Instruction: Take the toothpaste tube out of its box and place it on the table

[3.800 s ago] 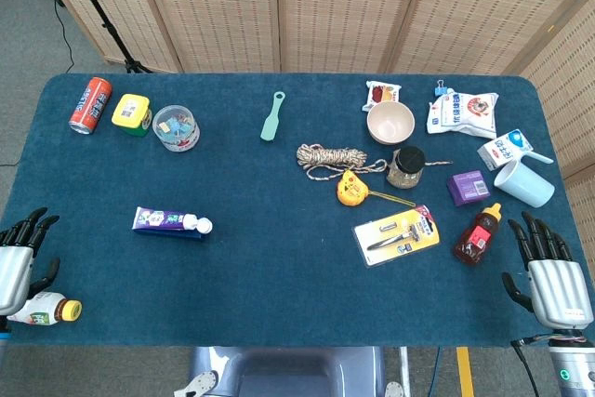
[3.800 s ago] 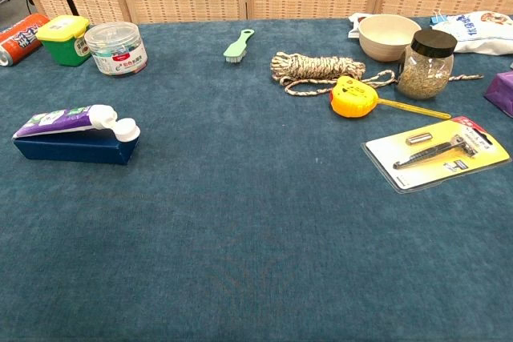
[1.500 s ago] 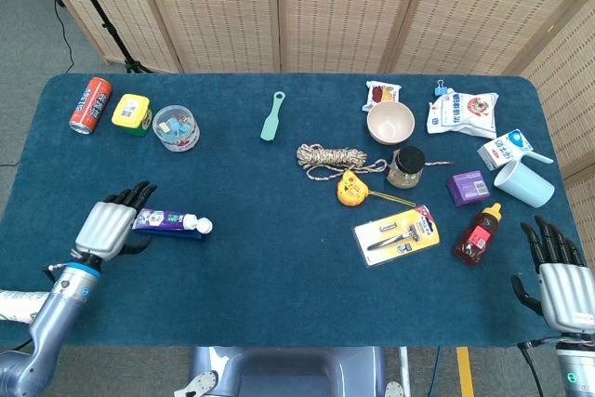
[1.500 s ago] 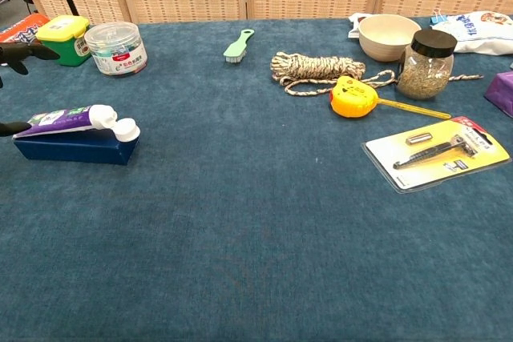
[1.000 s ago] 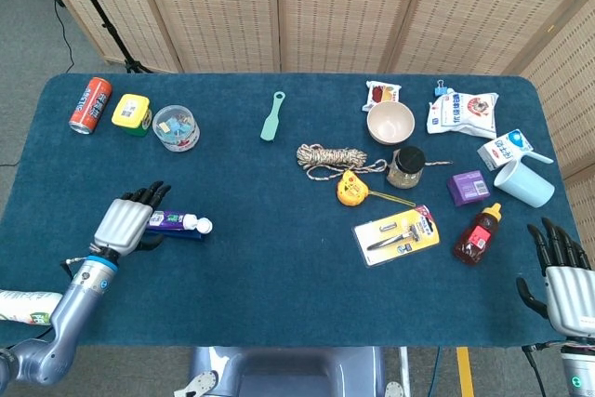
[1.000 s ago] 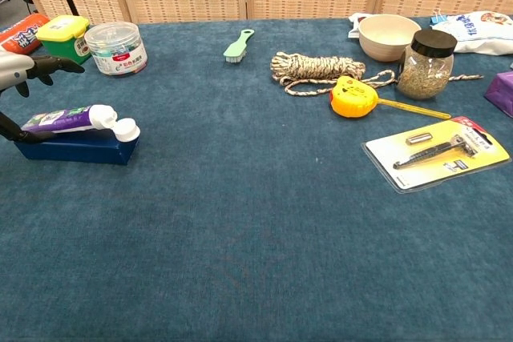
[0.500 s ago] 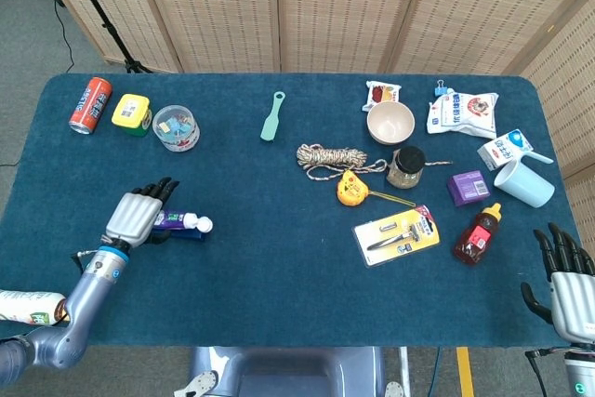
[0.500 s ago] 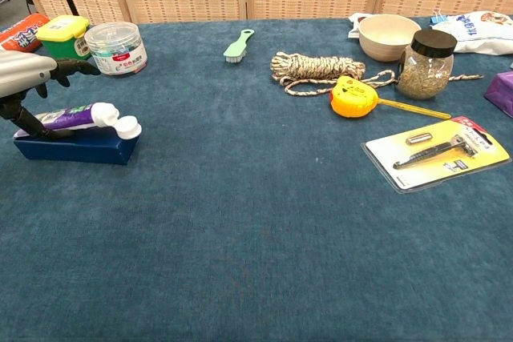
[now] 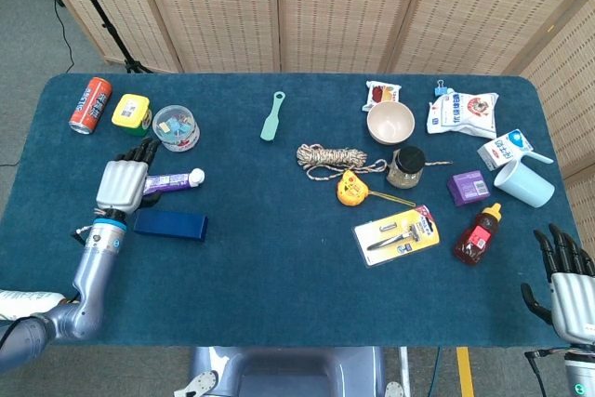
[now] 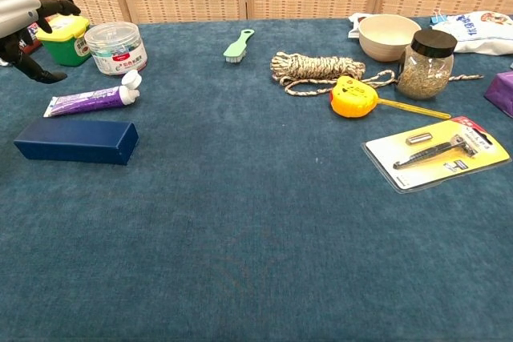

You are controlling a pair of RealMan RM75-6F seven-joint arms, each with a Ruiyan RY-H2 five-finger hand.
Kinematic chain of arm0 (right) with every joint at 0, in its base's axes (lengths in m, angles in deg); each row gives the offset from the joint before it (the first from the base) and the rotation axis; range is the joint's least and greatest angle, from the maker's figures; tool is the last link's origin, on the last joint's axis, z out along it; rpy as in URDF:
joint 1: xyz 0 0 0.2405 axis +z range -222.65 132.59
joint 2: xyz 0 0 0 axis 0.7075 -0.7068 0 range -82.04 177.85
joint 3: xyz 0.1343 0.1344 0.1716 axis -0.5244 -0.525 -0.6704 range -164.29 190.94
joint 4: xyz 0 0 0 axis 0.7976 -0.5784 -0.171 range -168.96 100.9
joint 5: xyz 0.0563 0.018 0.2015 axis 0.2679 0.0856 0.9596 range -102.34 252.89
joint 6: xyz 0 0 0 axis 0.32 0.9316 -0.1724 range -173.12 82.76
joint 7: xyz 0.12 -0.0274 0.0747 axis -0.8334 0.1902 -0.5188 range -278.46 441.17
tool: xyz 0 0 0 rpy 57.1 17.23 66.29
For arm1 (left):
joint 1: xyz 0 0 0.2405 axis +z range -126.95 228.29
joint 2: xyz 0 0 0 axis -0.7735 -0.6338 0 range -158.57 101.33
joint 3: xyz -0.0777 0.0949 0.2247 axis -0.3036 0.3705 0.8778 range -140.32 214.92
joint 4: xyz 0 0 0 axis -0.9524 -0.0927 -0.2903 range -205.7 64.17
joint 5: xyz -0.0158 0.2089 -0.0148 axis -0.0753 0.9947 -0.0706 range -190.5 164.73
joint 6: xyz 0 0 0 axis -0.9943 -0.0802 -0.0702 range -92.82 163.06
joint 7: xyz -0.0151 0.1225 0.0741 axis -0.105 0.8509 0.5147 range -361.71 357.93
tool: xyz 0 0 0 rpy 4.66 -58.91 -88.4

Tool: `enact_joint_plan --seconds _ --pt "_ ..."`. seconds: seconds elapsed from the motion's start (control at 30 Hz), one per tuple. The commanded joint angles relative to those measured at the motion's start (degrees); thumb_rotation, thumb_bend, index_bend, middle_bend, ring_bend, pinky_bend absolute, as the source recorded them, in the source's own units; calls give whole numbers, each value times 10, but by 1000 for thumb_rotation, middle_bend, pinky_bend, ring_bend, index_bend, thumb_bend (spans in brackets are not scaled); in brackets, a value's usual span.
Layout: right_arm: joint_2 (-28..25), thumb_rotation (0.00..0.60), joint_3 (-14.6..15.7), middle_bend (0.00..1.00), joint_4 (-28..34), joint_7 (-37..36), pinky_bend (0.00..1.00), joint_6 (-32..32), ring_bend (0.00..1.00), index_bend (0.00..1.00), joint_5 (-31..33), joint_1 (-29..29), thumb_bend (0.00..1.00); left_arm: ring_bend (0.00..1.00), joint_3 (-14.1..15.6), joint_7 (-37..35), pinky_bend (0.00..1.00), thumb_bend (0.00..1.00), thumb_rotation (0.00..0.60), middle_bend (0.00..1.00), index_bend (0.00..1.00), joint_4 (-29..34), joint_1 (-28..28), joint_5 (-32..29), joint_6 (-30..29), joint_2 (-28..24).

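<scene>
The left hand (image 9: 123, 183), fingers spread and holding nothing, hovers over the tail of the purple, white-capped toothpaste tube (image 9: 171, 180), which lies left to right in the table's (image 9: 279, 258) left part, just behind its dark blue box (image 9: 170, 225).

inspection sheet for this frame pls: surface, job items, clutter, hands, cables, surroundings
Surface: blue cloth table.
Job's things: toothpaste tube lies on the cloth, behind the dark blue box, apart from it.
Clutter: can, tubs, brush, rope, bowl, jar, tape measure, razor pack, cup, bottle.
Hands: left hand above the tube's tail, contact unclear; right hand open at the near right corner.
Cables: black cable on the floor, far left.
Surroundings: wicker screens.
</scene>
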Motion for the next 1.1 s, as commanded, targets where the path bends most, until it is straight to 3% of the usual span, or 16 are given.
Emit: enact_joint_plan --seconds 0.03,0.27,0.53,0.73,1.1 --pt "0 600 0 0 0 0 134 -1 30 34 0 0 369 199 0 -6 289 268 573 87 77 14 1 -20 19 -15" --pt "2 600 0 0 -1 0 134 -3 30 34 -2 1 368 199 19 -9 289 268 574 87 83 35 2 -31 43 -37" --pt "0 600 1 0 -1 -4 134 1 30 34 -5 -1 368 247 17 -19 289 268 600 170 302 23 -14 -49 65 -36" --pt "-1 600 2 0 2 -1 134 0 30 34 -7 -2 368 290 17 -16 289 268 600 223 314 -11 -42 -71 104 -28" --pt "-3 600 0 0 8 4 134 0 30 33 -6 -2 368 291 21 -22 289 268 600 224 314 -70 -89 -103 168 -6"
